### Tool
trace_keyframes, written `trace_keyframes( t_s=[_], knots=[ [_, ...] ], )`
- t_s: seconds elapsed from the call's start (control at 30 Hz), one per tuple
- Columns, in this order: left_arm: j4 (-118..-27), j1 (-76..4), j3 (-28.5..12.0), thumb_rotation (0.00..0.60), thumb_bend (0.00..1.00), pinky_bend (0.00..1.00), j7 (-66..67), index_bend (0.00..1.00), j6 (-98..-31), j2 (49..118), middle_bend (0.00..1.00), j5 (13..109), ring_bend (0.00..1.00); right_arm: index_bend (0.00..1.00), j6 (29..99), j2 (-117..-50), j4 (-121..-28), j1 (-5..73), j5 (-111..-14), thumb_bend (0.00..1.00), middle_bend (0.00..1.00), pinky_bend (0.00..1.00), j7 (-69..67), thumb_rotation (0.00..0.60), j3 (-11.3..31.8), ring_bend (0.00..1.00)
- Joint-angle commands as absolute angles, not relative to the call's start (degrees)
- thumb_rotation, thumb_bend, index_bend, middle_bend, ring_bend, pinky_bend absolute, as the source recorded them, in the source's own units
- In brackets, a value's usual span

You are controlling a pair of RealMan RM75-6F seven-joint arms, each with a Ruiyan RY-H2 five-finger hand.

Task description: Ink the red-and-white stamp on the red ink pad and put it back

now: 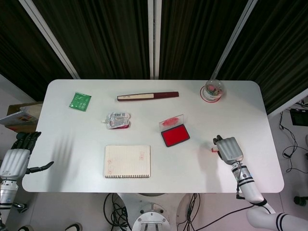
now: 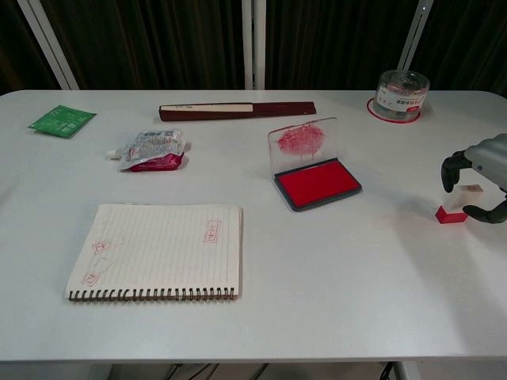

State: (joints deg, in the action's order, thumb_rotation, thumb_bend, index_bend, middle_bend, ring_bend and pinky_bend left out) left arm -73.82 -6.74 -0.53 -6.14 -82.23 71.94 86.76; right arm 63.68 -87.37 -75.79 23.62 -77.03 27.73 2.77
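The red-and-white stamp [image 2: 456,206] stands on the table at the right, and only its edge [image 1: 212,150] peeks out in the head view. My right hand [image 2: 480,169] hangs over it, fingers [image 2: 449,171] curved down on its left and thumb by its red base on the right. A small gap still shows, and the stamp rests on the table. The red ink pad [image 2: 318,182] lies open mid-table, its clear lid [image 2: 303,142] upright. My left hand [image 1: 17,161] hovers open off the table's left edge.
A lined notebook [image 2: 158,250] with red stamp marks lies front left. A foil pouch [image 2: 152,150], a green packet [image 2: 62,120] and a long dark-red case [image 2: 236,111] lie further back. A clear round tub [image 2: 402,93] stands at the back right.
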Motion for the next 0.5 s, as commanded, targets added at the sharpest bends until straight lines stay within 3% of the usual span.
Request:
trace_keyframes(
  t_s=[0.03, 0.5],
  knots=[
    [-73.78, -6.74, -0.51, 0.244, 0.08, 0.19, -6.15, 0.0, -82.19, 71.95, 0.08, 86.76, 0.08, 0.47, 64.05, -87.76, -75.33, 23.62, -77.51, 0.26, 0.36, 1.0, 27.19, 0.6, 2.7, 0.92],
    [-73.78, -6.77, -0.43, 0.244, 0.08, 0.19, -6.33, 0.0, -81.96, 71.79, 0.08, 86.77, 0.08, 0.52, 64.99, -89.09, -73.76, 23.5, -77.84, 0.27, 0.4, 1.0, 26.6, 0.6, 2.87, 0.92]
  ],
)
